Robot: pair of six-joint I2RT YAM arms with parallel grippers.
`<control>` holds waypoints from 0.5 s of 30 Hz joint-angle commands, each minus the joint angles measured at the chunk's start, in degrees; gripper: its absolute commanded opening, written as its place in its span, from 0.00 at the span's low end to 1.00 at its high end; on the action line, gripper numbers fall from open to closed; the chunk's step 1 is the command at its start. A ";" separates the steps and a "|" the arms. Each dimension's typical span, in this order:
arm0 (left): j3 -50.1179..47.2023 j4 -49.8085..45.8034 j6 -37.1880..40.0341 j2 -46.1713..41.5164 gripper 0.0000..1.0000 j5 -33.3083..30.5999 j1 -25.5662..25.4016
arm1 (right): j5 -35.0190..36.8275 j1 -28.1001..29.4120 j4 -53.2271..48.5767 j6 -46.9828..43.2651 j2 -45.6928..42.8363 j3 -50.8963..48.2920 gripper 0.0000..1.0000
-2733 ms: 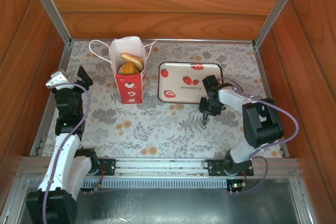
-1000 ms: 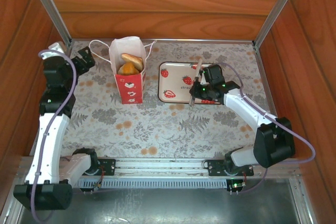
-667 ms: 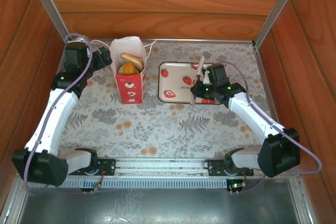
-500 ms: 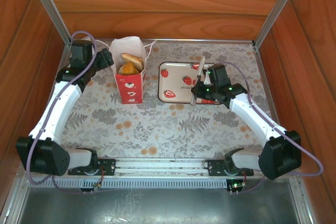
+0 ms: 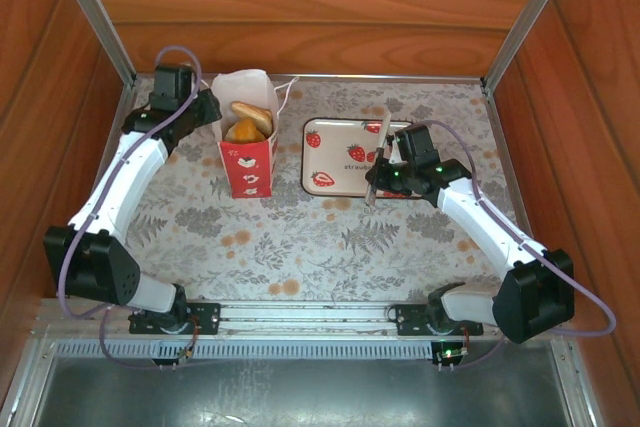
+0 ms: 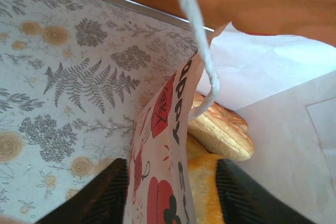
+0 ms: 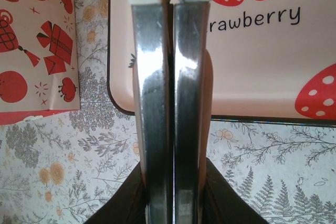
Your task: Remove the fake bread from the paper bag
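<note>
One wrist view reveals left gripper (image 6: 169, 192) straddling the paper bag (image 6: 273, 103) wall.

Straddles paper bag (image 6: 157, 124) wall with left hand (image 6: 173, 201) spread; looks onto golden fake bread (image 6: 220, 129) beneath white cord handle (image 6: 202, 51).

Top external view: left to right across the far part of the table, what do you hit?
Left hand → paper bag, fake bread inside → strawberry tray. The right hand overlaps the tray's right part, so it is left unordered.
</note>
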 commanded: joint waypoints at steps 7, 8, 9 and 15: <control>7.49 -5.52 4.81 6.89 0.28 -7.33 -2.06 | -0.96 0.60 1.23 1.25 -1.93 0.15 0.06; 8.54 -6.23 5.57 7.70 0.25 -8.47 -2.31 | -1.07 0.60 1.21 1.29 -2.03 0.15 0.06; 9.44 -6.72 6.21 8.34 0.24 -9.40 -2.46 | -1.08 0.60 1.13 1.29 -2.08 0.15 0.06; 14.65 -7.33 11.19 11.34 0.12 -13.58 -2.78 | -3.40 0.60 2.16 1.47 -1.17 0.09 0.07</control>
